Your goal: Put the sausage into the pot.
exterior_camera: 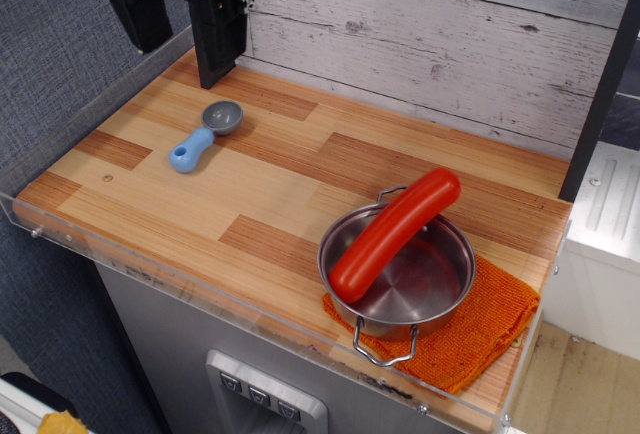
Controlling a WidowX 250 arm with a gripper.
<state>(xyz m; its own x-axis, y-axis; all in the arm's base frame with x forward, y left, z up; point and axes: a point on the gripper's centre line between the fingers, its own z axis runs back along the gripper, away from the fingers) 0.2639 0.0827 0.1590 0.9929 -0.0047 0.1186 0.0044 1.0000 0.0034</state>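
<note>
The red sausage [395, 233] lies slantwise across the shiny steel pot [440, 289], its lower end inside the pot and its upper end resting over the far rim by a wire handle. The pot stands at the front right of the wooden counter. My black gripper [178, 24] hangs open and empty at the top left, high above the back-left corner and far from the pot. Its two fingers point down with a wide gap between them.
An orange cloth [480, 329] lies under the pot at the front right corner. A blue-handled grey scoop [203, 137] lies on the counter's left. A clear rim [150, 274] edges the counter's front and right. A plank wall stands behind.
</note>
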